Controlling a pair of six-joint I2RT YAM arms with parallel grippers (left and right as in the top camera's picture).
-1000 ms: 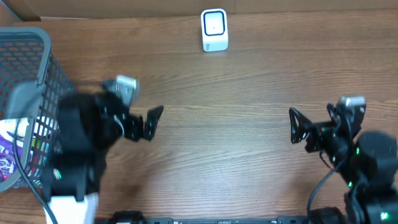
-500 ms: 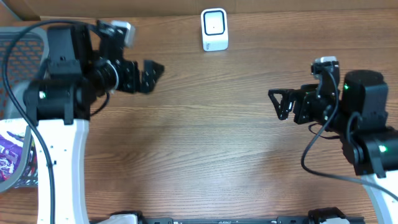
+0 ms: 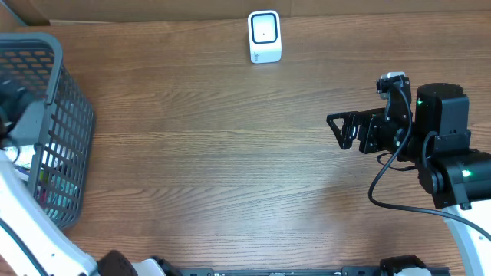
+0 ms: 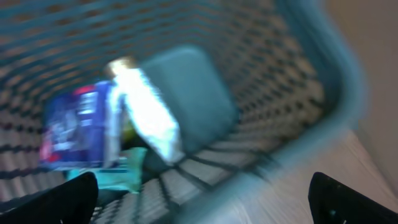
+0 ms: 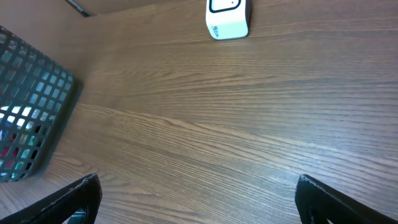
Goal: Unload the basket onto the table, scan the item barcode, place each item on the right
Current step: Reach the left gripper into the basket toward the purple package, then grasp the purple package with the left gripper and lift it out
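Observation:
The white barcode scanner (image 3: 265,36) stands upright at the back middle of the table, also seen in the right wrist view (image 5: 227,18). The items lie in the grey mesh basket (image 3: 73,115) at the left. The left wrist view is blurred; it shows a blue-purple packet (image 4: 74,130), a white packet (image 4: 149,118) and the basket's grey-teal floor panel. My left gripper (image 4: 205,205) is open above the basket's rim, holding nothing. My right gripper (image 3: 341,130) hangs open over bare table at the right, fingers pointing left.
The basket's wall (image 5: 31,112) shows at the left in the right wrist view. My left arm's white link (image 3: 31,230) runs along the left front edge. A cardboard wall borders the table's back edge.
My left arm has swung left from the table's back left to over the basket, and its gripper is only partly in the overhead view. The right arm moved back, then stayed nearly still.

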